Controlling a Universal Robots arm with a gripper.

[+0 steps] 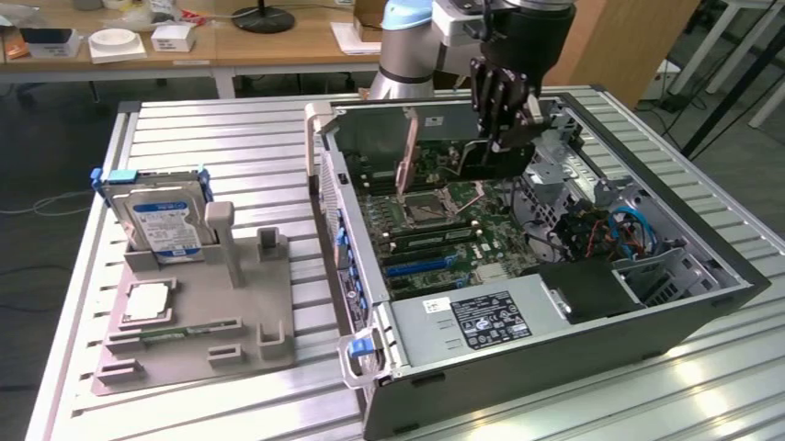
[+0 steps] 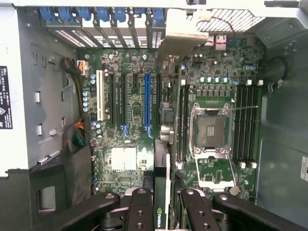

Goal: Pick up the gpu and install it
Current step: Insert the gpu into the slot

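gripper (image 1: pixel 506 124) is hanging over the open pc case (image 1: pixel 687 312), jaws closed down narrow on the gpu (image 1: pixel 494 152). wrist view: fingers (image 2: pixel 139 207) are pinching the gpu (image 2: pixel 161 163) by both flat faces. card is sitting edge-on betw. them, green logo showing near the grip. card is pointing down toward the motherboard (image 2: pixel 130 86), approx. in line w/ the long slots, just beside the blue slot (image 2: pixel 147 103). can't tell if its lower edge is touching the board. in the exterior view it is looking apart from it, up near the case's back wall.

handling (judgement): card is looking stiff, thin and light, prob. not slipping much in a face pinch. fragile tho: bare components + edge contacts. best hold is on the flat faces near the top edge, as it is being held now, away fr. the contact edge and bracket. narrow grip, so tilting in the jaws is a risk.

hard drive (image 1: pixel 165 220) is standing in the grey fixture (image 1: pixel 245 322) on the table (image 1: pixel 221 129), well apart from the case.
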